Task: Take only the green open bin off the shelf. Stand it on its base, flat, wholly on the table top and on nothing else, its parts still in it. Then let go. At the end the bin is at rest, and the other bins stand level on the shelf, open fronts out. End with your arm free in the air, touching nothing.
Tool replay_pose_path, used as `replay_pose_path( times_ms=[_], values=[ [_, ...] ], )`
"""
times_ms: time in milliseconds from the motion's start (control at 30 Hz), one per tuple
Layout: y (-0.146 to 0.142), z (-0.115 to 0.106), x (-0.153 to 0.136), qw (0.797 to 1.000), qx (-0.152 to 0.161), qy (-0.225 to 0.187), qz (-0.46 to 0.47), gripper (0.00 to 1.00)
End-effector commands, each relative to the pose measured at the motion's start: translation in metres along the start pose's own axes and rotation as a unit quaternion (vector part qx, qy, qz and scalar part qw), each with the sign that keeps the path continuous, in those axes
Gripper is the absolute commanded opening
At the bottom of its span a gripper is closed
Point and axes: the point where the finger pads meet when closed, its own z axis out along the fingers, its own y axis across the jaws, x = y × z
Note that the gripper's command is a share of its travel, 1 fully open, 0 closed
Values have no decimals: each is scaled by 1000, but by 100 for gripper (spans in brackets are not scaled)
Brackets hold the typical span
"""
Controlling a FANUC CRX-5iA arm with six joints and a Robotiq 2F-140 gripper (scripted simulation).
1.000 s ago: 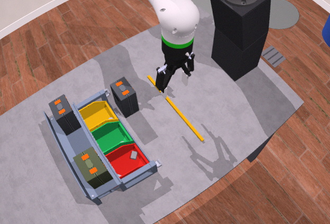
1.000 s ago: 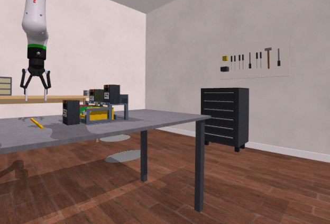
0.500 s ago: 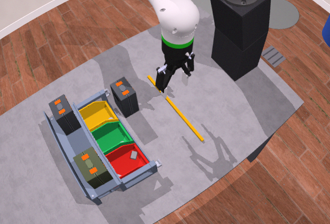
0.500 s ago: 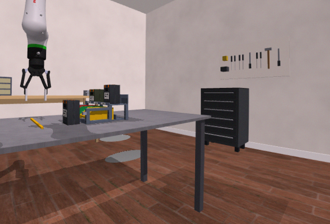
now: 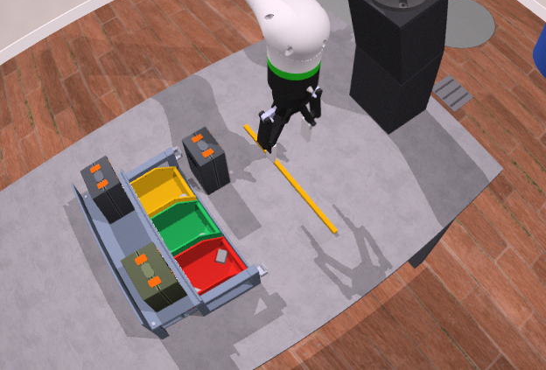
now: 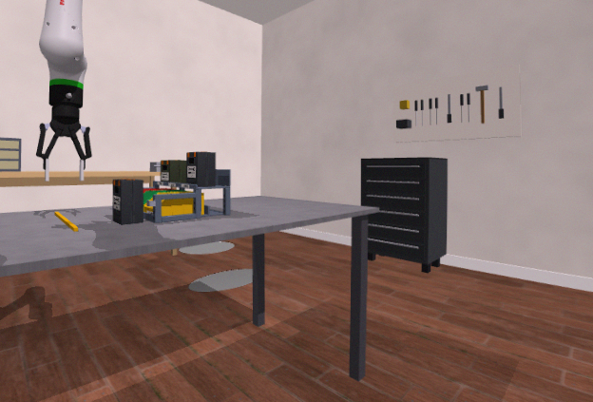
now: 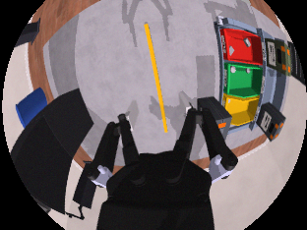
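Observation:
The green open bin (image 5: pixel 182 226) (image 7: pixel 242 82) sits on the lower level of the grey-blue shelf (image 5: pixel 232 283) (image 6: pixel 198 202), between the yellow bin (image 5: pixel 160 190) (image 6: pixel 178 205) (image 7: pixel 240 110) and the red bin (image 5: pixel 206 267) (image 7: pixel 241 45). Small pale parts show in the green bin in the wrist view. The bins' open fronts face the side of the table with the yellow strip. My gripper (image 5: pixel 289 142) (image 6: pixel 64 171) (image 7: pixel 157 102) is open and empty, fingers pointing down, high above the table top and well to the side of the shelf.
A black case (image 5: pixel 206 160) (image 6: pixel 127 201) (image 7: pixel 214 113) stands on the table by the shelf's yellow-bin end. Another black case (image 5: pixel 108 190) (image 6: pixel 200 168) and an olive case (image 5: pixel 154 277) stand on the upper level. A yellow strip (image 5: pixel 304 197) (image 6: pixel 66 220) (image 7: pixel 156 80) lies on the table.

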Motion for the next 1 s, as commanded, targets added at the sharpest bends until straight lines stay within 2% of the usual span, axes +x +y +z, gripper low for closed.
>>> replay_pose_path(
  times_ms=[0, 100, 133, 267, 667, 700, 967],
  values=[
    [0, 0, 0, 1000, -4, 16, 0, 57],
    [0, 0, 0, 1000, -4, 16, 0, 57],
    [0, 0, 0, 1000, -1, 3, 0, 57],
    [0, 0, 0, 1000, -4, 16, 0, 57],
    [0, 0, 0, 1000, -4, 16, 0, 57],
    [0, 0, 0, 1000, -1, 3, 0, 57],
    [0, 0, 0, 1000, -4, 16, 0, 57]
  ],
)
